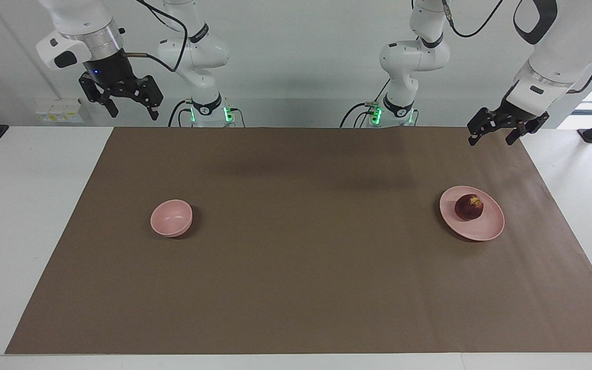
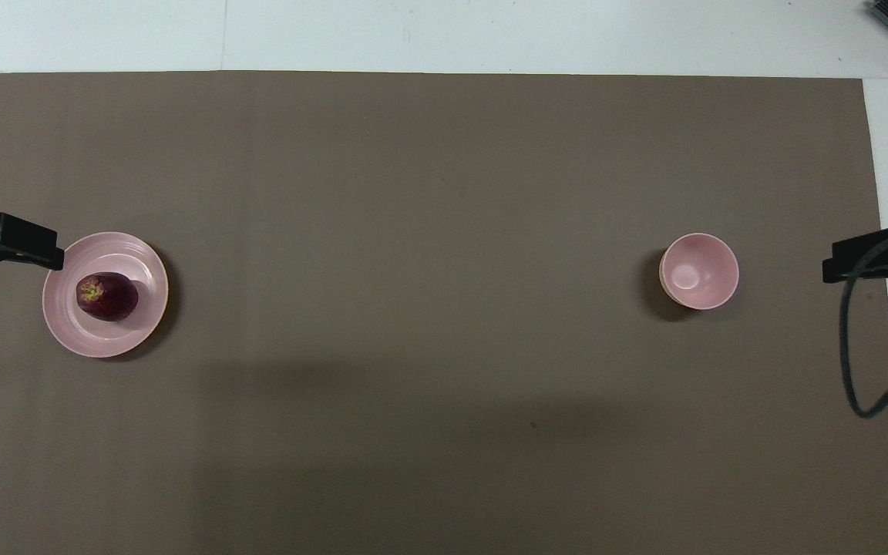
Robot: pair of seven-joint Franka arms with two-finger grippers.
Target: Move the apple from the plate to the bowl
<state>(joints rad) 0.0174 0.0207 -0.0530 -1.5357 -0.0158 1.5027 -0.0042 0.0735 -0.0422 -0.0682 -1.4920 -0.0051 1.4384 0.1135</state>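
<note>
The left gripper [image 1: 496,132] is held open and empty in the air, above the mat's left end, to the left of the plate [image 1: 487,229]; the right gripper [image 1: 130,103] is likewise open, empty and raised, waiting toward the bowl [image 1: 171,218] end. The apple [image 1: 469,207] lies on the plate, well apart from the bowl.

The round apple could be nudged and rolled off the shallow plate if the fingers close off-centre.

Gripper height above the brown mat [image 1: 296,257] is shown only in the facing view; in the overhead view the grippers appear only from above, while the bowl's empty inside is seen there.
</note>
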